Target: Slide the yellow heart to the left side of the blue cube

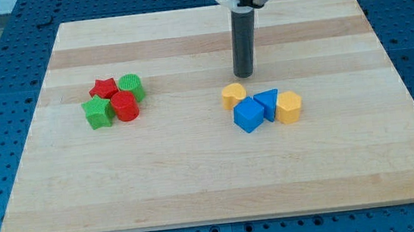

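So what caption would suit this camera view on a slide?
My tip sits just behind the yellow heart, which touches the blue cube at its upper left.

Rod standing vertical over the board, upper centre-right.

My tip (243, 75) is sitting at board height, nearer the top edge than the bottom edge and slightly toward the right edge from the middle. The dark rod is rising straight up into a silver-and-black collar that is getting cut off at the view's top; nothing more of the arm is showing.
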Robot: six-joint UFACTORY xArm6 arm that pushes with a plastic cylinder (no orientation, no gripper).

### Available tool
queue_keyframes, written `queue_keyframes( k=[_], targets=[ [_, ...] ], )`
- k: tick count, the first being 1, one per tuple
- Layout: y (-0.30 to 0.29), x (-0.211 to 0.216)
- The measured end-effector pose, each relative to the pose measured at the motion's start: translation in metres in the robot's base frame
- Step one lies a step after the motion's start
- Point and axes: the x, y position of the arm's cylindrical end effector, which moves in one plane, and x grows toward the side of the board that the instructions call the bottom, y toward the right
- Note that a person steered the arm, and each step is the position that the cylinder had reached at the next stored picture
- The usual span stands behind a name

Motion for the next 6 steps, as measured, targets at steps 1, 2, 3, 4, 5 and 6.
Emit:
queue_keyframes(
  k=[1,2,3,4,5,6],
  targets=[
    [0.0,0.009],
    [-0.001,0.02],
    [-0.001,0.031],
    [-0.005,0.038],
    [-0.023,0.042],
    [-0.052,0.042]
  ],
)
